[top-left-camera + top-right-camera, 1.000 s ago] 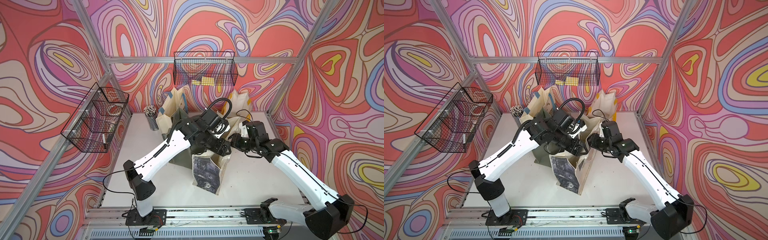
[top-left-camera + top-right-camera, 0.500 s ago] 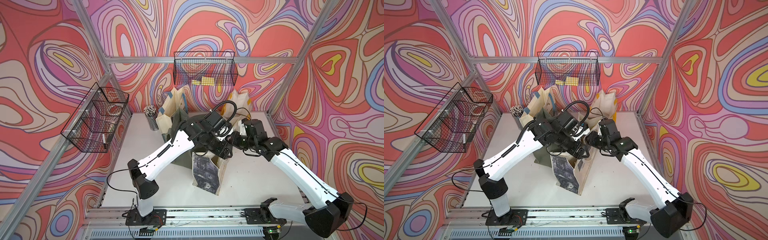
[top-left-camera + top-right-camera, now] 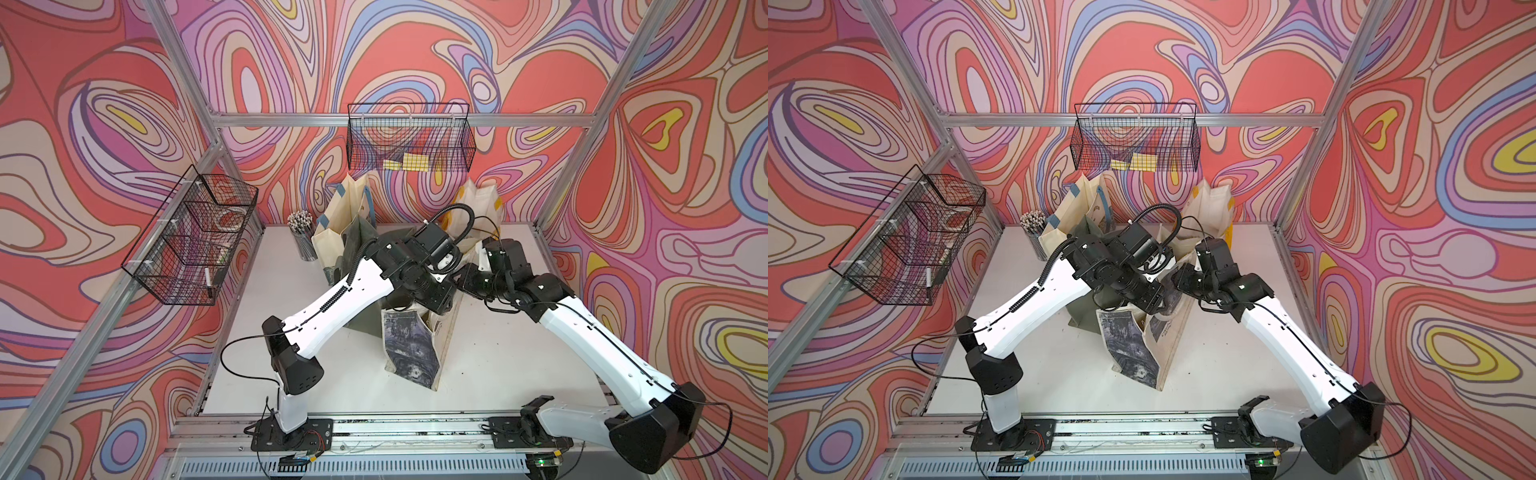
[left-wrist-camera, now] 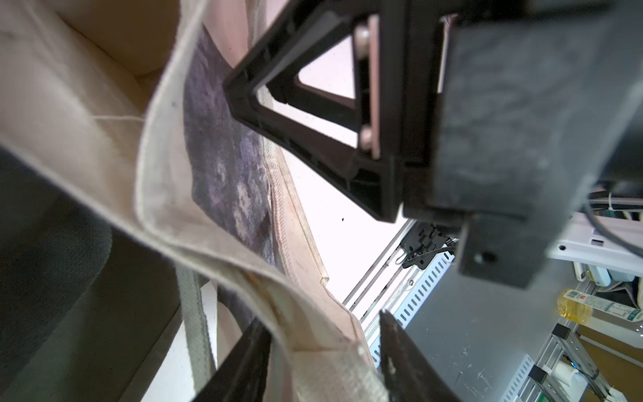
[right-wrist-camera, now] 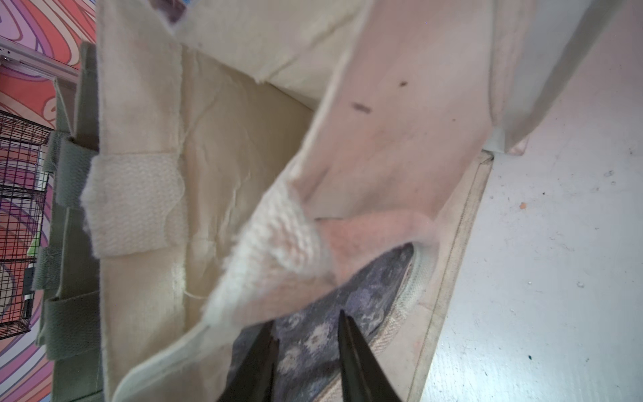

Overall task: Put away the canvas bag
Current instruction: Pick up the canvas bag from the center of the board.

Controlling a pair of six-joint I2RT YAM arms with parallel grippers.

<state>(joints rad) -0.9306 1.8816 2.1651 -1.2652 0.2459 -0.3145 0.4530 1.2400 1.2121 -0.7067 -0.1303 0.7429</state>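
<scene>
- Canvas bag (image 3: 409, 353), dark printed panel: stands on the bench (image 3: 519, 357), centre front, with its mouth open in both top views. Other totes (image 3: 345, 208) stand behind it.
- Left tool (image 4: 323, 320): has stayed at the bag's mouth over the last second, sinking slightly. Its jaws have drawn in from wide and now sit astride the rim hem, cloth between them. Cannot tell whether the cloth is pinched fast.
- Right tool (image 5: 308, 318): jaws have narrowed a little and a small gap remains, with printed cloth showing in it. Cannot tell whether it has a hold.
- Reading: both tools are closing on the rim. The bag is not yet lifted, so putting it away lies ahead.
</scene>
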